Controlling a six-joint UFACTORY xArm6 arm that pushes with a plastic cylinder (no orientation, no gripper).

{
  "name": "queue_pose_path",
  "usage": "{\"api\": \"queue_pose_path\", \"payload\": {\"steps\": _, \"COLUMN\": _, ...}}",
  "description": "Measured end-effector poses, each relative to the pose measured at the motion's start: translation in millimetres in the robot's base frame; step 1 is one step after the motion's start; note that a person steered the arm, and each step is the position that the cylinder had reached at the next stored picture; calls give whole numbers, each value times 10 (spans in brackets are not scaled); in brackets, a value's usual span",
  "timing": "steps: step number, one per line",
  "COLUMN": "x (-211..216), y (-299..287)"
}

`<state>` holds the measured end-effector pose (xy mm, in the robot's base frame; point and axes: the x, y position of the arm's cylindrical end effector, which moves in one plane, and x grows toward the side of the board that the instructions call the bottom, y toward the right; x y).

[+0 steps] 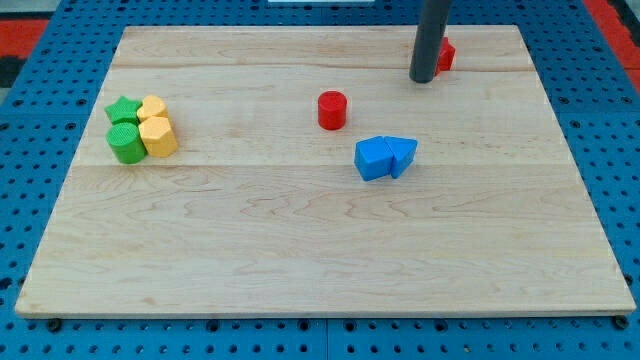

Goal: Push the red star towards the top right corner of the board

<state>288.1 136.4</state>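
My tip touches the red star — near the board's top right.

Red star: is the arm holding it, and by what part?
Nothing is held; the arm has only a rod. My tip sits against the left side of the red star, which it partly hides, near the board's top right.

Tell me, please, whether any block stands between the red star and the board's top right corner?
Nothing visible does. My tip is against the red star's left side, partly hiding it. The board beyond the star towards that corner shows no blocks; the red cylinder sits well behind, lower left.
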Motion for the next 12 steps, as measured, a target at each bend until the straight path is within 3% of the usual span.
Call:
{"api": "queue_pose_path", "payload": {"steps": 1, "x": -103, "y": 143}}
{"api": "queue_pose_path", "payload": {"steps": 3, "x": 136, "y": -127}}
{"api": "queue_pose_path", "payload": {"steps": 5, "x": -312, "y": 128}}
{"api": "queue_pose_path", "payload": {"steps": 7, "x": -197, "y": -155}}
{"api": "queue_pose_path", "payload": {"steps": 10, "x": -527, "y": 517}}
{"api": "queue_pose_path", "payload": {"steps": 11, "x": -219, "y": 87}}
{"api": "queue_pose_path", "payload": {"steps": 12, "x": -186, "y": -807}}
